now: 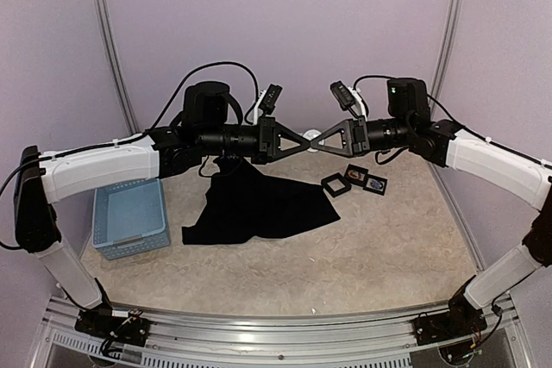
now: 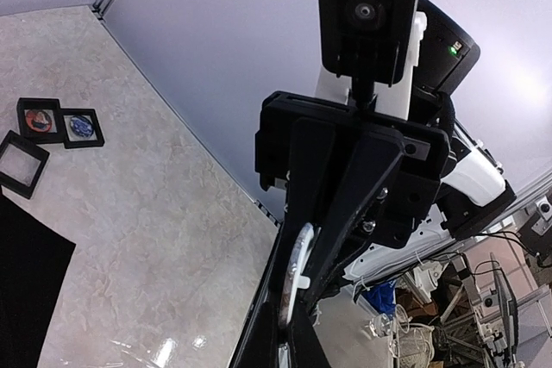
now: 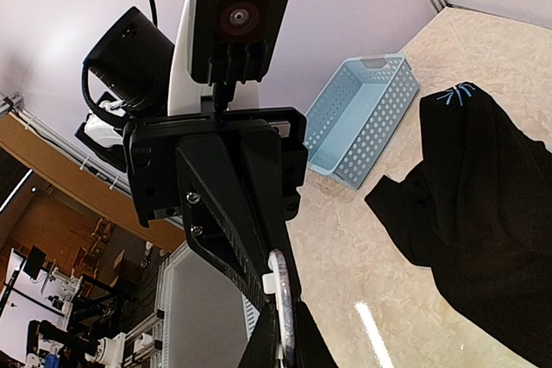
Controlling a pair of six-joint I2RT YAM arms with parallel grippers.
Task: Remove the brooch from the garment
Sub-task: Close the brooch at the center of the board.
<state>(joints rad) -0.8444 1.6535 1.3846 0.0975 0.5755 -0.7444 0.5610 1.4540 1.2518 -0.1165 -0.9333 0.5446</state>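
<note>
**Brooch held aloft between both grippers**

At the left of the table (image 1: 388,247) stands a light-blue basket (image 1: 129,213). Just beside it the black garment (image 1: 259,208) lies spread flat, its far end bunched up under the left arm. Above the cloth the left gripper (image 1: 302,141) and the right gripper (image 1: 325,140) meet tip to tip. Each has its fingers drawn together onto the brooch (image 1: 313,136), which hangs well clear of the garment. Two grips at once suggest a handover, with the removal itself seemingly done. Three small black boxes (image 1: 354,180) sit to the right, perhaps where the brooch goes.

From above the brooch is only a pale speck. The wrist views show a silvery ring with a white clip, pinched edge-on. Only the right wrist view shows the blue mark (image 3: 454,94) at the garment's neck. The left wrist view and the top view show coloured contents in two boxes.
</note>
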